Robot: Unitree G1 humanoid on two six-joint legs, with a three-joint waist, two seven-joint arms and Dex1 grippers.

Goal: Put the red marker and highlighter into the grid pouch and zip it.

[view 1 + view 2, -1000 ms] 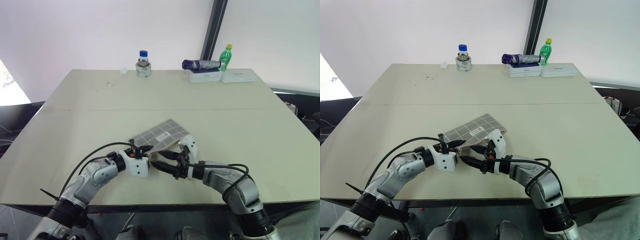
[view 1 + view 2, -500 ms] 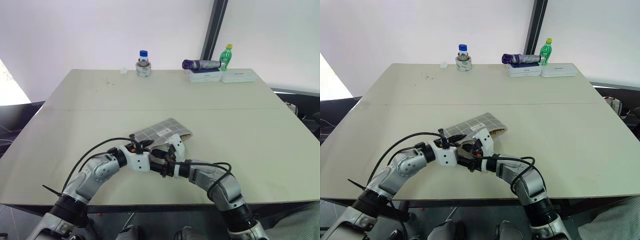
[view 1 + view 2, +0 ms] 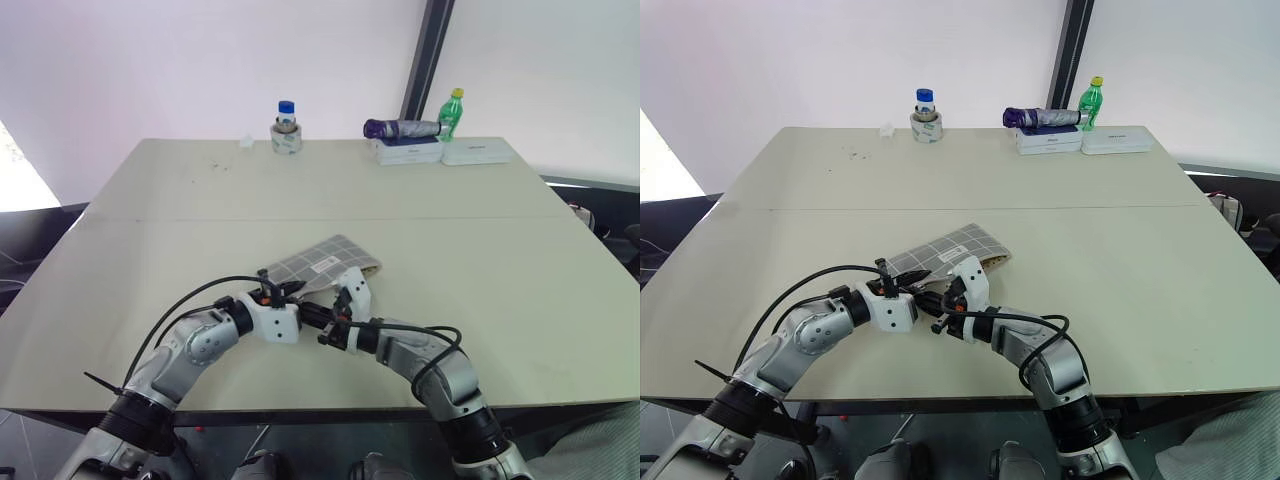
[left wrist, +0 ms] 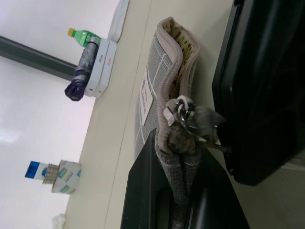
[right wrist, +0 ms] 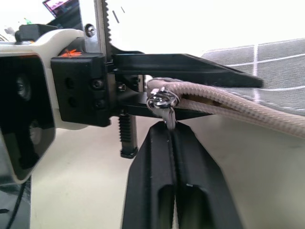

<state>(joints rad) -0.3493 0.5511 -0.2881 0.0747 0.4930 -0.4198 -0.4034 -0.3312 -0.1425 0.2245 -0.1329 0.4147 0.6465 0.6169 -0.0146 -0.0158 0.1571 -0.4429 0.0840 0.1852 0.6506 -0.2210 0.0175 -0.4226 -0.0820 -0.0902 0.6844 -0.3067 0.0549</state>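
The grid pouch (image 3: 328, 262) lies on the table just beyond both grippers, with its near end lifted. My left gripper (image 4: 180, 157) is shut on that end's beige zipper edge (image 4: 167, 102). Facing it from the right, my right gripper (image 5: 170, 130) is shut on the zipper pull tab (image 5: 167, 119), which hangs from a small metal ring (image 5: 162, 101). In the head views the two grippers meet tip to tip at the pouch's near corner (image 3: 932, 300). The pouch's mouth gapes further along (image 4: 183, 47). The red marker and the highlighter are hidden.
At the table's far edge stand a blue-capped jar on a tape roll (image 3: 287, 128), a purple folded umbrella (image 3: 402, 128) on white boxes (image 3: 440, 152), and a green bottle (image 3: 454, 112). The table's front edge (image 3: 320, 408) runs close below both arms.
My right gripper came left to meet the left one and went from open to shut on the zipper pull tab. The left gripper kept its hold in place.
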